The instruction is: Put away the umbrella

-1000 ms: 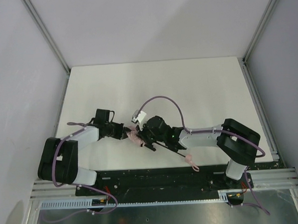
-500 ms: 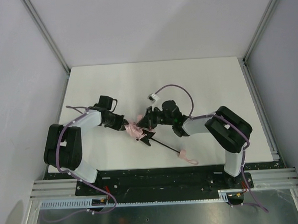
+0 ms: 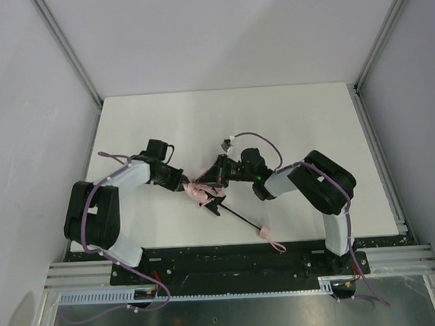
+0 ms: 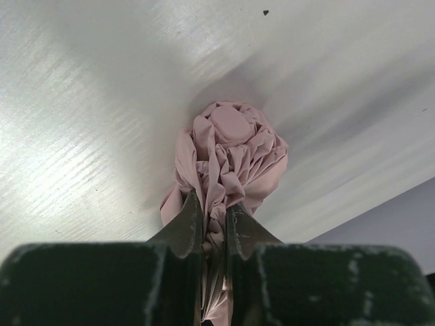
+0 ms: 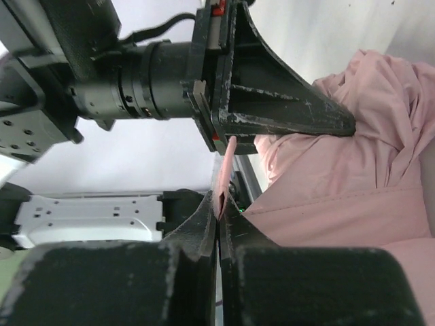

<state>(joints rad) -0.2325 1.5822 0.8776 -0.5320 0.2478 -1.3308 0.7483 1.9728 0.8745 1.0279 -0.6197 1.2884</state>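
While left jaws pinch umbrella (image 3: pixel 198 192) fabric, right jaws pinch it too.

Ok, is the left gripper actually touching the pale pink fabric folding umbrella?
Touching. The left wrist view shows the left gripper closed on a fold of the pale pink fabric umbrella, with cloth pinched inside.

A pale pink fabric folding umbrella (image 3: pixel 199 194) lies on a white table (image 3: pixel 310 129), near the table's front edge. Its canopy is collapsed and crumpled into a tight, wrinkled bunch. A thin black shaft (image 3: pixel 238 214) runs diagonally from the bunch toward the near right, ending in a small pink handle (image 3: pixel 267 233) with a strap loop.
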